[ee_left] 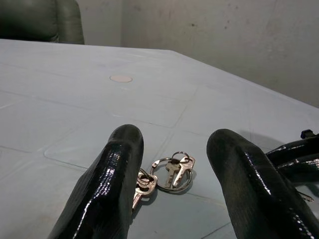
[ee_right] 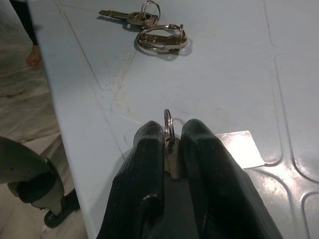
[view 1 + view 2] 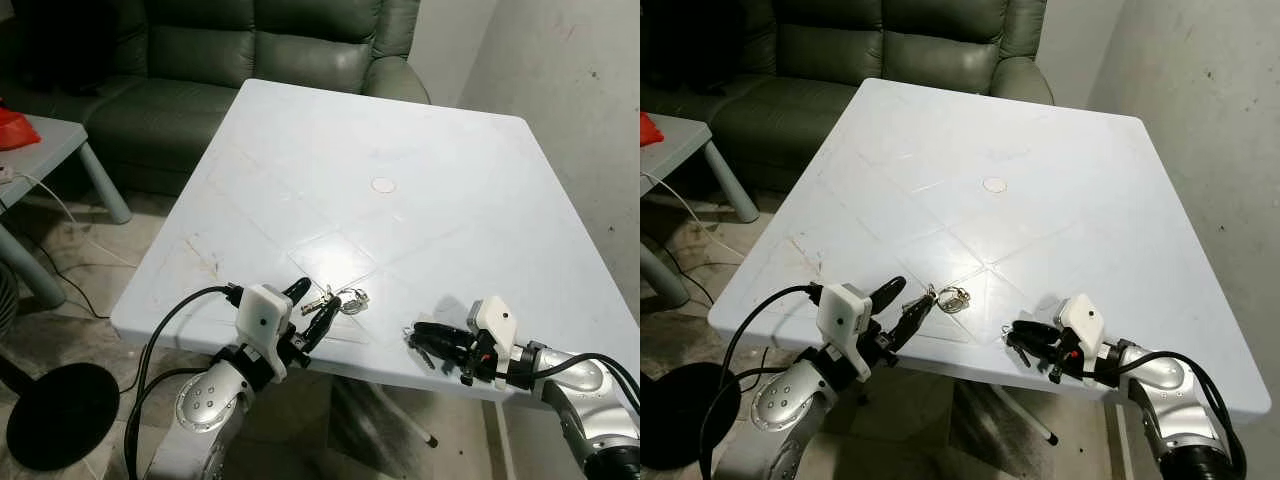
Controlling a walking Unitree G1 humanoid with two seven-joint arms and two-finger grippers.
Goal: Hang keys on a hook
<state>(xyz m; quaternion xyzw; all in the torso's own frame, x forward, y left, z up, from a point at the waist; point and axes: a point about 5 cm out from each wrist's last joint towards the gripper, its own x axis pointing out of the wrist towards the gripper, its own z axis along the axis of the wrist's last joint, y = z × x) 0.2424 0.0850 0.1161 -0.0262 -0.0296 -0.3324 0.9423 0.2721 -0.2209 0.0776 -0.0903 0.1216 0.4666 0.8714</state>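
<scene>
So the keys lay flat on the table, close to its near edge, a bunch on linked rings. The left gripper sat right at them with its fingers spread apart, the bunch just past the tips and between them, not pinched. Further along that same edge, the right gripper was closed on a separate key ring, a small ring poking up between its fingertips, well apart from the bunch.
</scene>
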